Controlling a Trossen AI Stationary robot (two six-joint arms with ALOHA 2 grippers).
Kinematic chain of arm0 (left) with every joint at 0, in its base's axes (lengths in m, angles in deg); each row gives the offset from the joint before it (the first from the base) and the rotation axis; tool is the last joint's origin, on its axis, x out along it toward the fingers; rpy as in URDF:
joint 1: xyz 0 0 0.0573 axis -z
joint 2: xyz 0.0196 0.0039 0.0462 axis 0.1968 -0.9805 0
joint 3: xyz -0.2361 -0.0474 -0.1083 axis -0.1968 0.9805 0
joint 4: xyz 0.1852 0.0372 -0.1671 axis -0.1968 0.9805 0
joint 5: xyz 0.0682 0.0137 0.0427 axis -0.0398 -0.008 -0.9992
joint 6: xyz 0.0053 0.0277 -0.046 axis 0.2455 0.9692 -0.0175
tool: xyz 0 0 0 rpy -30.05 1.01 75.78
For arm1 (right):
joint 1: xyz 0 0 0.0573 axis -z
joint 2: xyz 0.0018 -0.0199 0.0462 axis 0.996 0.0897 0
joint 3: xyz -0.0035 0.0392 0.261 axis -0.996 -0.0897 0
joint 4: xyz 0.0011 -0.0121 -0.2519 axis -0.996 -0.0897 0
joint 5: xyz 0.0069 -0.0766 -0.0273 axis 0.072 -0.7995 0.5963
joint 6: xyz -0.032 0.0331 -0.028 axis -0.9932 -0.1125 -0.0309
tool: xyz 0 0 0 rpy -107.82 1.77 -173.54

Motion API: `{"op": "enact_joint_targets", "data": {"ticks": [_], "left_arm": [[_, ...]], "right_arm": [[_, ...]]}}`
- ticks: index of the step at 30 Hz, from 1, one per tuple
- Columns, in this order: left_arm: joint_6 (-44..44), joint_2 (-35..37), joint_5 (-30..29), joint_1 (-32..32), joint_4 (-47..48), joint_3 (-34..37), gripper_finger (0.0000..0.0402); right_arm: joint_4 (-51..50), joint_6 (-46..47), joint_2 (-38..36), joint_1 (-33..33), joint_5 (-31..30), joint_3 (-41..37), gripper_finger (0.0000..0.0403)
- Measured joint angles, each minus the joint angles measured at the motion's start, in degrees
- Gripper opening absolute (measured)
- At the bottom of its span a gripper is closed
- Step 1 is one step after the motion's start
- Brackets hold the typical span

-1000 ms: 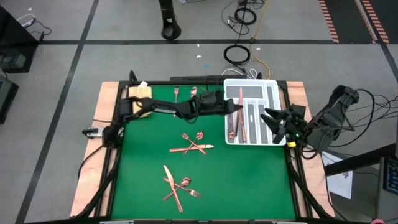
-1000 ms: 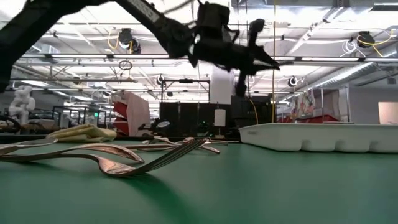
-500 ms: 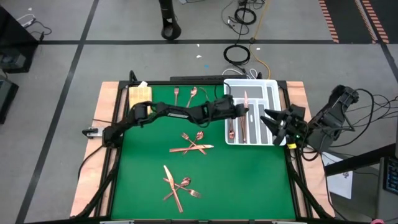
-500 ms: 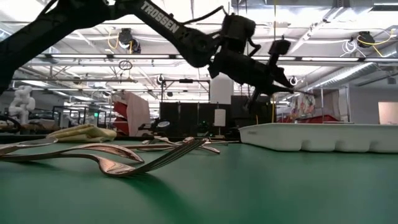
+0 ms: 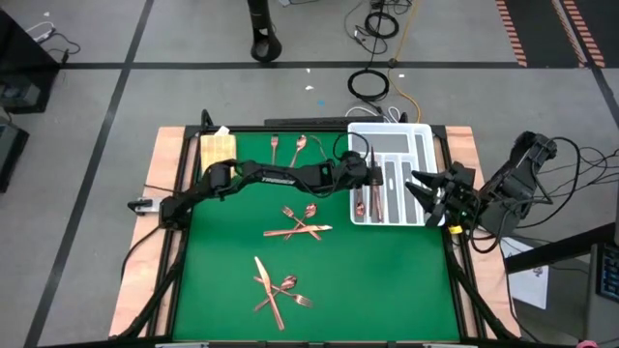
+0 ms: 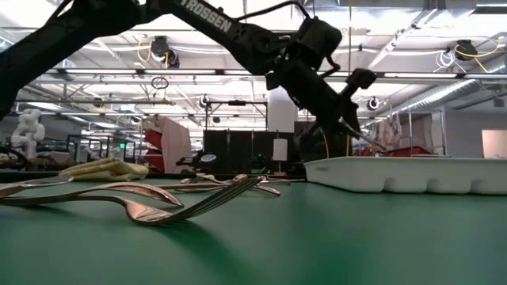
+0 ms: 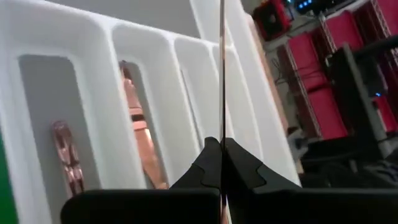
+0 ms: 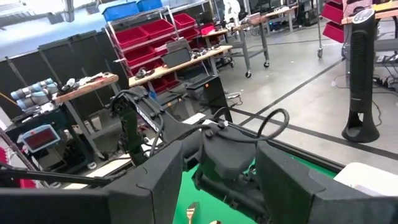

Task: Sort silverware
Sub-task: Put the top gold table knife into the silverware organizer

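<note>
A: Fingers first. The left gripper [image 7: 222,163] is pinched tight on 1 thin copper knife [image 7: 222,68], seen edge-on as a fine line rising from between the dark pads in the left wrist view. The right gripper [image 5: 432,194] has its fingers spread, holding nothing, parked at the right edge of the white tray [image 5: 422,132], right of centre in the high view.

B: What changed over the last second?

A: The left arm stayed near the tray's left edge and mostly moved down. It has also tipped nose-down: in the low view the gripper [image 6: 360,127] now slants toward the tray wall [image 6: 412,176], right of centre, where before it ran closer to level.

B: Meaning for the sort?

A: My read: this is the placing step, the knife being lined up over a slot near the left side of the tray. Which compartment, I cannot tell. It is not yet released.

B: The rest of the silverware?

A: 2 slots on the tray's left already hold copper pieces [image 5: 360,200]. 1 cluster [image 5: 300,223] lies mid-mat, another [image 5: 278,289] lower left of centre, and 2 pieces [image 5: 287,145] at the mat's top edge beside the tan cloth [image 5: 218,145]. Plenty left to move.
</note>
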Motion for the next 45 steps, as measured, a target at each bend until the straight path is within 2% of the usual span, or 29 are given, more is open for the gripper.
{"op": "enact_joint_targets", "data": {"ticks": [13,17,26,34,45], "left_arm": [[-2.1,-1.8,-2.7,0.4,-3.2,-0.2,0.0003],[-3.6,-4.0,-1.5,0.8,-3.6,-0.4,0.0003],[-4.0,-8.1,1.8,0.8,-0.5,-5.5,0.0003],[-4.5,-8.8,3.5,0.4,0.7,-6.5,0.0005],[-2.0,-8.9,6.7,-0.4,0.3,-6.5,0.0108]], "right_arm": [[-0.3,-1.8,0.0,0.0,0.2,0.0,0.0187],[-0.4,-2.0,0.0,0.0,0.2,0.0,0.0187],[-0.8,-2.5,0.0,0.0,1.5,0.0,0.0187],[-1.2,-3.3,0.0,0.0,1.6,0.0,0.0187],[-1.7,-3.3,0.0,0.0,1.8,0.0,0.0187]]}}
